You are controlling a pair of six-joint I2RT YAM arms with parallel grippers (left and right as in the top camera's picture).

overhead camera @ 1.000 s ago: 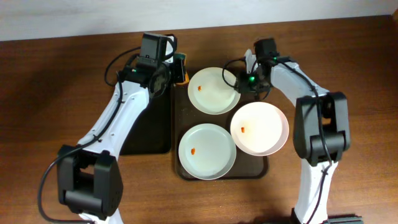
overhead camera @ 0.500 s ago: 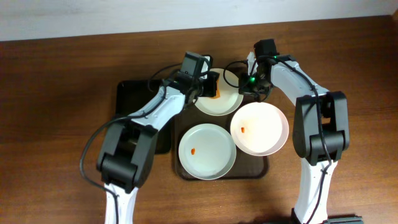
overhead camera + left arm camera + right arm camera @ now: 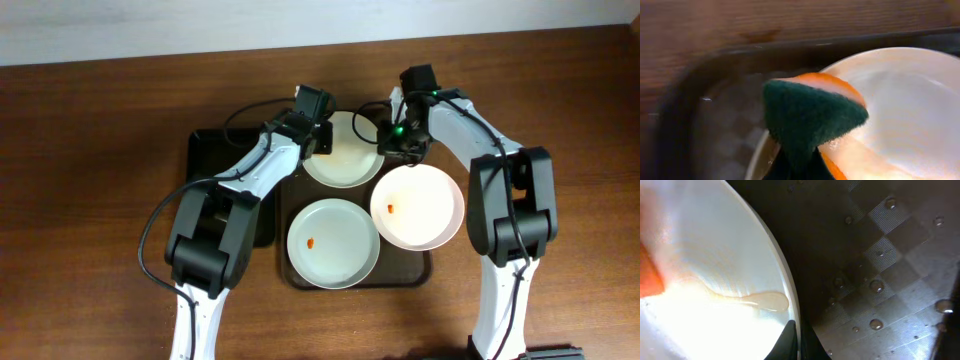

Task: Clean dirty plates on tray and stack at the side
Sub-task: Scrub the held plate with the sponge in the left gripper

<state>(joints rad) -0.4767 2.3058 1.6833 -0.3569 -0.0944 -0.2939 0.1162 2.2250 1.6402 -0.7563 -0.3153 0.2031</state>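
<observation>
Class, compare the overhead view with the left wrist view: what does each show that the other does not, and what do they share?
Only the overhead view shows all three plates, the front plate and right plate each with an orange speck, plus the black tray, the left gripper and the right gripper. Only the left wrist view shows the sponge clearly: green scouring face, orange body, at a plate's rim. Both show the far plate on the brown tray.

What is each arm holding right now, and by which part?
Left gripper holds a green-and-orange sponge by one end. Right gripper seems to pinch the far plate at its right rim.
</observation>
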